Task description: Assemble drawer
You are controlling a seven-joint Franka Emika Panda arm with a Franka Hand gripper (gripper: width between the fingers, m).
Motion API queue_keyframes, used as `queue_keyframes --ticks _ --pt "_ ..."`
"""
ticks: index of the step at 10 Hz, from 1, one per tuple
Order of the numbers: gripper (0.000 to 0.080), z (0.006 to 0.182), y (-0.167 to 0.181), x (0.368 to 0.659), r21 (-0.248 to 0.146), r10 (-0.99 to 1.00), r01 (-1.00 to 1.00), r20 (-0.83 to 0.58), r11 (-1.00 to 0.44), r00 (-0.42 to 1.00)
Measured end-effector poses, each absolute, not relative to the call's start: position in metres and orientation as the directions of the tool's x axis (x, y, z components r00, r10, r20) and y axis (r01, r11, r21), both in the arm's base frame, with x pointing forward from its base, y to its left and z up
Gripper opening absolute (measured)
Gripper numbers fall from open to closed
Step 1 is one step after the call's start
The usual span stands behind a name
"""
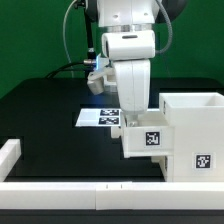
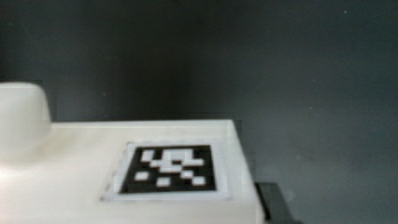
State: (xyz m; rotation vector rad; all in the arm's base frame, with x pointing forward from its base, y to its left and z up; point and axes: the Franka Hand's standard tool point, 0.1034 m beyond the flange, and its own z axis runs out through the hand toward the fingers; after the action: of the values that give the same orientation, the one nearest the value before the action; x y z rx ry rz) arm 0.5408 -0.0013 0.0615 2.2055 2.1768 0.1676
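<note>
- Gripper (image 1: pixel 130 128): fingers closed, hidden behind a tray; hold unclear.
- Small tray (image 1: pixel 146 139): tagged, against housing's open front.
- Housing (image 1: pixel 195 135): table's (image 1: pixel 45 110) front edge, exterior view's right.
- Marker board (image 1: pixel 98 117): mid-table.

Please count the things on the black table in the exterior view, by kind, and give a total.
Drawer housing: 1
Drawer tray: 1
Marker board: 1
White edge rails: 2
Total: 5
</note>
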Motion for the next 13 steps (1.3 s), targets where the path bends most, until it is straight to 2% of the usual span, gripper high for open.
queue_keyframes --ticks 3,6,9,10,11,12,13 --pt "0.0038 0.062 0.008 0.551 0.098 0.998 0.994 0.055 -0.044 0.039" --pt "0.0038 0.063 0.025 0.551 0.100 0.998 0.994 0.059 -0.039 0.033" --pt "0.0038 0.063 0.026 0.550 0.105 0.998 0.994 0.061 -0.042 0.035" --pt "0.0141 0.063 0.025 0.551 0.104 0.998 0.994 0.060 -0.042 0.036" --pt "0.0288 0.070 0.020 0.551 0.086 0.998 0.995 0.045 -0.042 0.038" --pt "0.0288 0.080 0.016 0.553 0.077 0.999 0.996 0.033 -0.044 0.042" --pt "0.0466 0.091 0.012 0.557 0.069 0.999 0.997 0.019 -0.046 0.045"
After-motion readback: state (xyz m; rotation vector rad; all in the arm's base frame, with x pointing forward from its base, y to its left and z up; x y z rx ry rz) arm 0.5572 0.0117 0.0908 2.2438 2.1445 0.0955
